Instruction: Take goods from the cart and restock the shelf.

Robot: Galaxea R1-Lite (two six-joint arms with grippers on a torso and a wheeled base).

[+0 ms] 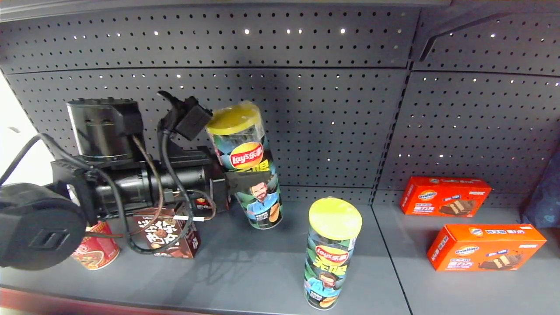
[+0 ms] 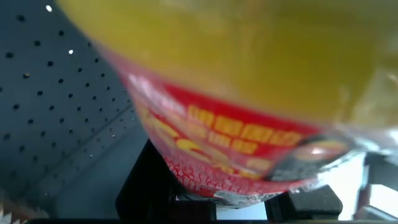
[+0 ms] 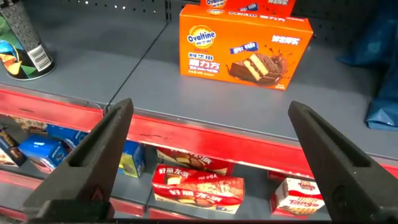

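My left gripper is shut on a tall chip can with a yellow lid, holding it around the middle. The can leans to the left, its base at or just above the grey shelf near the pegboard. The same can looms close in the left wrist view, yellow above a red band. A second, matching chip can stands upright near the shelf's front edge, and its base shows in the right wrist view. My right gripper hangs open in front of the shelf edge with nothing between its fingers.
Two orange boxes lie on the right shelf bay; one orange box faces the right wrist. A brown box and a red cup sit under my left arm. A blue bag is far right. Lower-shelf goods sit below.
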